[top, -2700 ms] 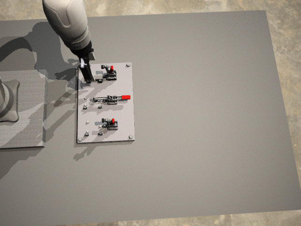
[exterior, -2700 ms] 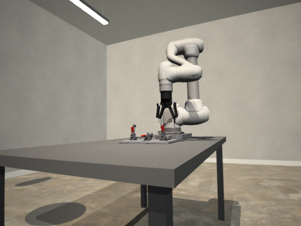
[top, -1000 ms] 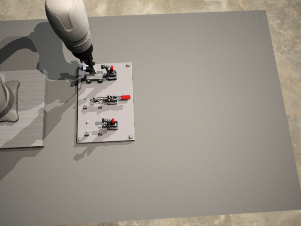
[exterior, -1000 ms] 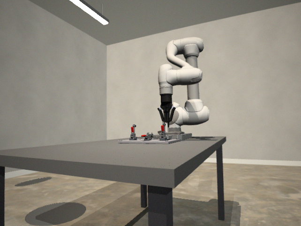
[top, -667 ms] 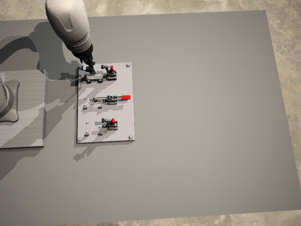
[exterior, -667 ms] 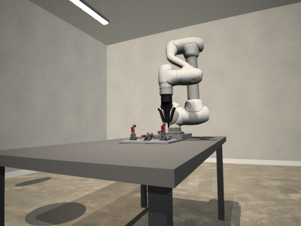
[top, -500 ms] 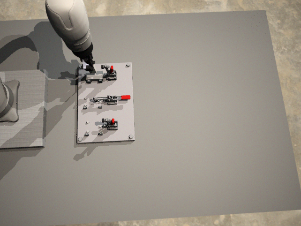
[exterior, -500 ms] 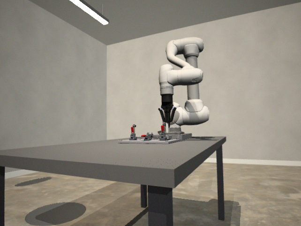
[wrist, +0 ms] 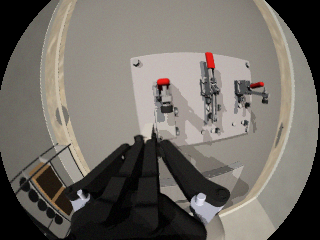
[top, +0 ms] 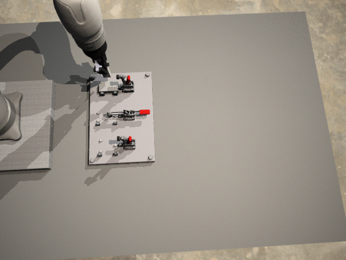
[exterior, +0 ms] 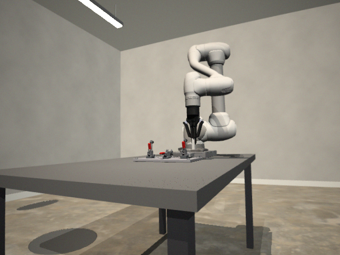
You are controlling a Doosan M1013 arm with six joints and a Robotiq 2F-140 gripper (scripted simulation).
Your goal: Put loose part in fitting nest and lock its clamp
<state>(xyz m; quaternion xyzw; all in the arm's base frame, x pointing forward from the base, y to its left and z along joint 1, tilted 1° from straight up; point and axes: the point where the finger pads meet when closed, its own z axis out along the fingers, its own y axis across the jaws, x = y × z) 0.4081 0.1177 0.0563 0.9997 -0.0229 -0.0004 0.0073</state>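
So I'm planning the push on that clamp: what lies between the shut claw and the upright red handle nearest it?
In the top view the grey part lies in that nest, between the shut claw and the red handle.

Plain grey walls, mottled concrete floor — grey table, ceiling strip light lit.

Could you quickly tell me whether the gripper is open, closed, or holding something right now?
Gripper: closed, fingers together, holding nothing, above the fixture plate's end nest.
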